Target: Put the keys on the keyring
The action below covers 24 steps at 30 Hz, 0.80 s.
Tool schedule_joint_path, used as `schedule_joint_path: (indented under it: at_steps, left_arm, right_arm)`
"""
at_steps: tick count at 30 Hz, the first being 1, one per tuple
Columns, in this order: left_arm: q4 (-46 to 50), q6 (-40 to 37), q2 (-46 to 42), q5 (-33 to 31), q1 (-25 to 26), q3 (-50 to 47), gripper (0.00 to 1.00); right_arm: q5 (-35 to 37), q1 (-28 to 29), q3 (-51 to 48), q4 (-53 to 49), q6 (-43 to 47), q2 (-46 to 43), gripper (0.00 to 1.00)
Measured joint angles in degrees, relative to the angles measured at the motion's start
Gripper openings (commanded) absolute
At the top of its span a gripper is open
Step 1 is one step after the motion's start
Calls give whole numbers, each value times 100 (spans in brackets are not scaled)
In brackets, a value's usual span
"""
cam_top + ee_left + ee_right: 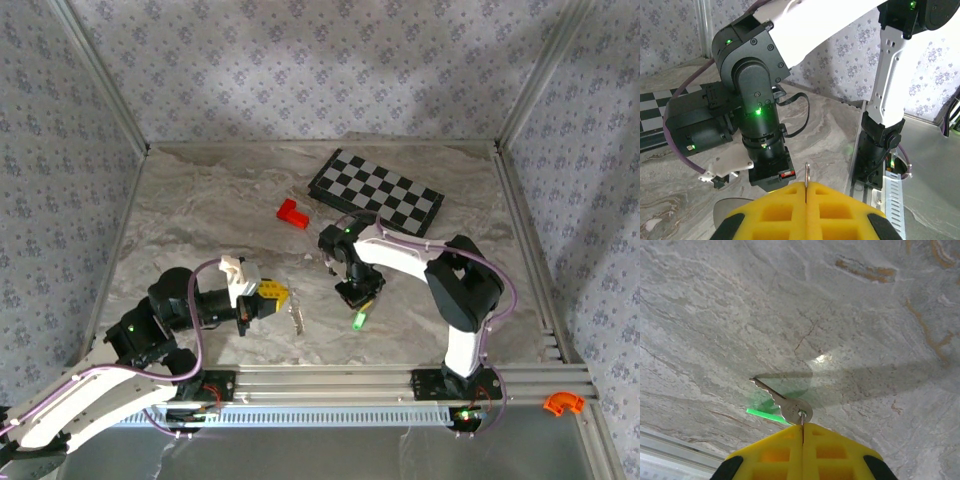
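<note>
My right gripper (359, 300) (802, 426) hovers just above the marble table (200, 210), shut on the thin wire of the keyring (802, 417). That wire passes through the hole of a silver toothed key (790, 407), which hangs below the yellow pads. A small bright green piece (762, 413) (358, 321) sits behind the key. To the left, my left gripper (275, 295) (806, 186) is shut on a thin silvery metal piece (807, 174) seen edge-on. From above this piece looks like a second key (297, 318), sticking out towards the front edge of the table.
A red block (292, 213) lies at mid-table, with a black-and-grey chessboard (375, 192) behind the right arm. An orange piece (563, 403) rests outside the rail at the bottom right. The right arm's wrist (760, 100) stands close in front of my left gripper.
</note>
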<state>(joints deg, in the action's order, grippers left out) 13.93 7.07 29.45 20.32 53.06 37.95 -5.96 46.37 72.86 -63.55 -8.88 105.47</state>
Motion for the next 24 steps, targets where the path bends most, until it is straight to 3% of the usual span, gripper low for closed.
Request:
schedule_joint_path:
  at_steps: [12,24]
  left_arm:
    - [-90,-15,109,0,-2,-96,0]
    - [-94,-15,140,44,-17,-96,0]
  right_arm:
    - [11,-39,-35,96,61,175,0]
    - [17,-55,-168,234,-142,-81,42]
